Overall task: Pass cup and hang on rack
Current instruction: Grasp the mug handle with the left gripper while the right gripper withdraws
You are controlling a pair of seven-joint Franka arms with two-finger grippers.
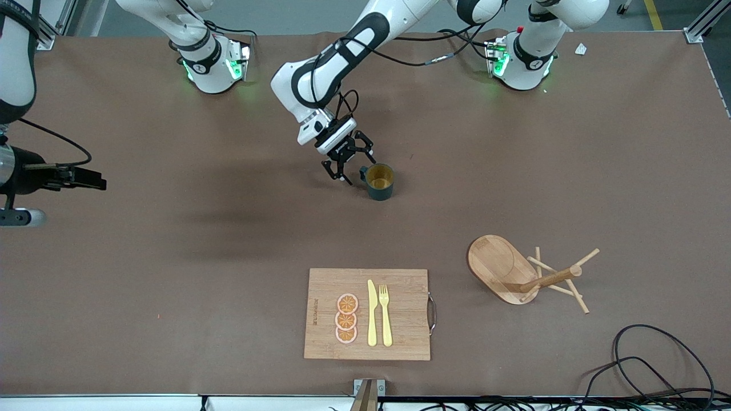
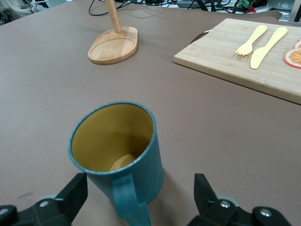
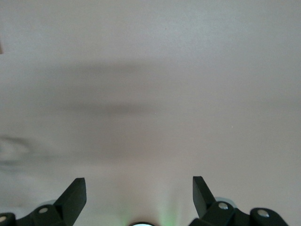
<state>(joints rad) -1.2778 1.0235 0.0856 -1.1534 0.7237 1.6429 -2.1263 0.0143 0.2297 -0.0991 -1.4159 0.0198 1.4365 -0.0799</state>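
The dark teal cup (image 1: 380, 181) with a yellowish inside stands upright on the brown table, near its middle. Its handle points at my left gripper (image 1: 357, 167), which is open and low at the cup, one finger on each side of the handle. In the left wrist view the cup (image 2: 117, 141) fills the space just ahead of the open left gripper (image 2: 138, 186). The wooden rack (image 1: 517, 274) stands nearer the front camera, toward the left arm's end; its oval base and post show in the left wrist view (image 2: 114, 44). My right gripper (image 1: 100, 181) is moving, open and empty at the right arm's end (image 3: 138, 188).
A rectangular bamboo cutting board (image 1: 400, 319) with a metal handle lies near the front edge, with three orange slices (image 1: 346, 318), a yellow knife (image 1: 372, 314) and a yellow fork (image 1: 385, 314) on it. Black cables (image 1: 645, 365) lie at the front corner by the left arm's end.
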